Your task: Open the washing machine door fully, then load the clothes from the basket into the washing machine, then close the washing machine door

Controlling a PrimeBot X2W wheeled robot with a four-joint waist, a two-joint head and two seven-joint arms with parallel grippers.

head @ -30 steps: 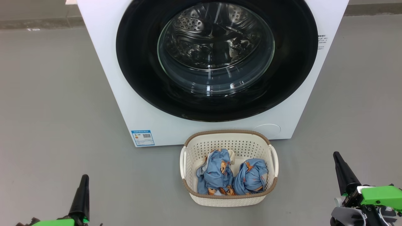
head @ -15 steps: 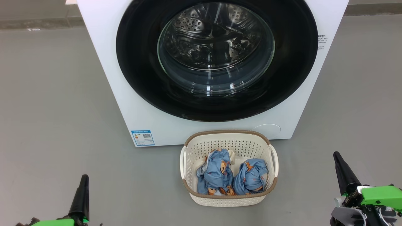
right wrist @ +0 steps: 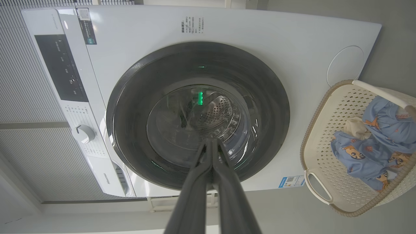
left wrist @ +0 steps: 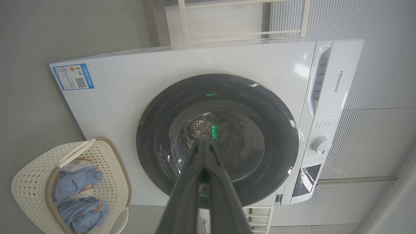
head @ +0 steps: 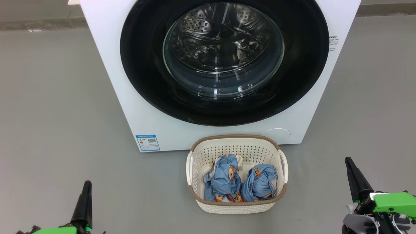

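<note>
Left hand (head: 86, 187) sits low at the near left of the head view, its two dark fingers pressed together into one point and holding nothing. Right hand (head: 349, 162) sits at the near right, a little further forward, its fingers likewise together and empty. Both hover over the bare grey floor (head: 48, 113), well apart from everything else, and both point toward the machine.

Between the two hands, and ahead of them, the cream basket (head: 235, 136) stands on the floor with its brown rim uppermost. The clothes lie inside it as two light blue bundles side by side, one on the left (head: 224, 178) and one on the right (head: 260, 183), printed with small orange-brown figures.

Just behind the basket stands the white washing machine (head: 107, 65). The basket's far edge lies close to the machine's lower front; whether they touch cannot be told. The washing machine door (head: 146, 81) is shut, its glossy black ring flat against the front. Through its bulging glass window (head: 224, 52) the perforated steel drum (head: 201, 24) shows. A blue label sticker (head: 148, 142) marks the machine's lower left corner, just left of the basket. In the left wrist view, a round white dial (left wrist: 321, 144) sits on the control panel beside the door.
</note>
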